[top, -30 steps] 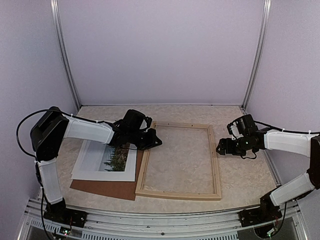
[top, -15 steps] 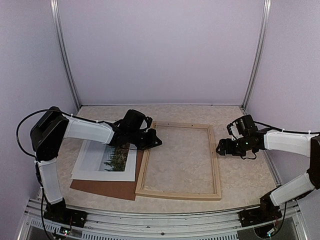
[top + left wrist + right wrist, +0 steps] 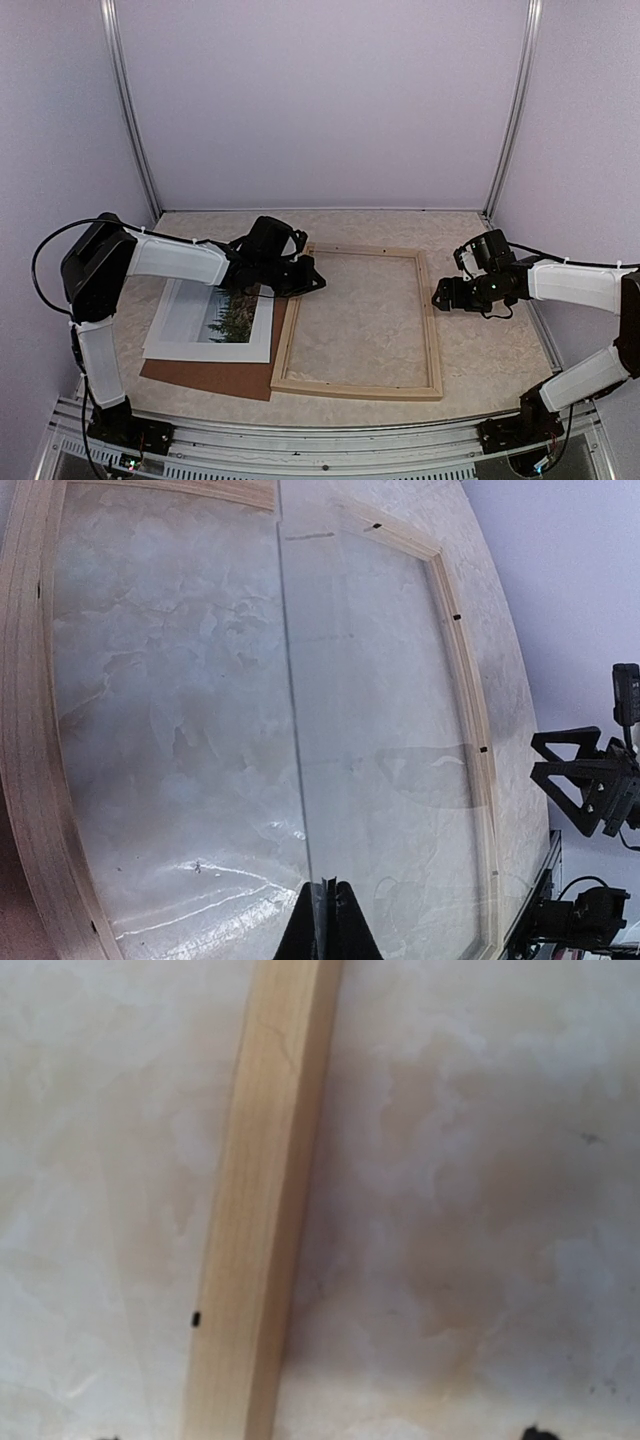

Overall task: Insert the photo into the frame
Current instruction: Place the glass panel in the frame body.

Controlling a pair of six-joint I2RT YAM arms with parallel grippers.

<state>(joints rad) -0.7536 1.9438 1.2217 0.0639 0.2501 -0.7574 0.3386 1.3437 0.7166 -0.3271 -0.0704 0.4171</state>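
The photo (image 3: 215, 318) lies flat at the left on a brown backing board (image 3: 215, 378). The pale wood frame (image 3: 433, 340) lies flat at the centre; it also shows in the left wrist view (image 3: 22, 730) and one rail of it in the right wrist view (image 3: 255, 1210). My left gripper (image 3: 312, 284) is over the frame's far left corner. In the left wrist view it (image 3: 325, 920) is shut on the edge of a clear pane (image 3: 390, 780) that reaches over the frame opening. My right gripper (image 3: 441, 298) is open, its fingers just right of the frame's right rail, with nothing held.
The table (image 3: 500, 360) is a pale marbled surface, walled at the back and both sides. The right gripper also shows at the right edge of the left wrist view (image 3: 585, 780).
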